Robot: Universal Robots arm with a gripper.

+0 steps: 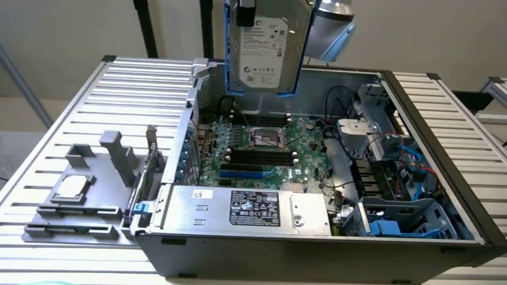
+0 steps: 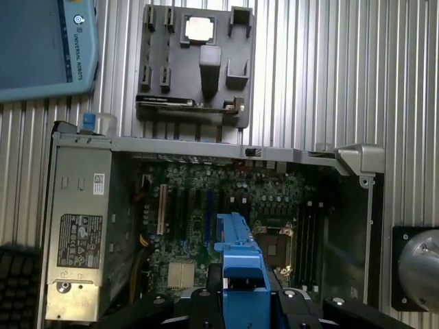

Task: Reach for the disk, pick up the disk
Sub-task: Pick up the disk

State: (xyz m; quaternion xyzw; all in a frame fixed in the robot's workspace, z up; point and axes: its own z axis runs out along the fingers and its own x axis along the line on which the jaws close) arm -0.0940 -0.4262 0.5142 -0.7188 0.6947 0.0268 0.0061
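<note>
The disk [image 1: 263,50] hangs upright in the air above the back of the open computer case [image 1: 317,249]. It is a silver-grey drive with a white printed label and blue rails down both sides. My gripper [image 1: 246,13] holds it from above at its upper edge, shut on it. In the wrist view the disk's blue rail [image 2: 239,253] points edge-on away from the camera, clamped between the black fingers [image 2: 214,284] of my gripper [image 2: 243,291], with the motherboard [image 2: 226,205] far below it.
Inside the case lie the motherboard [image 1: 262,148], a silver power supply box [image 1: 246,208] with a black-and-white sticker, cables and a blue drive bay [image 1: 400,222]. A grey fixture [image 1: 79,199] holding a small square chip [image 1: 71,185] sits on the slatted metal table [image 1: 135,101]. A teach pendant [image 2: 41,48] lies nearby.
</note>
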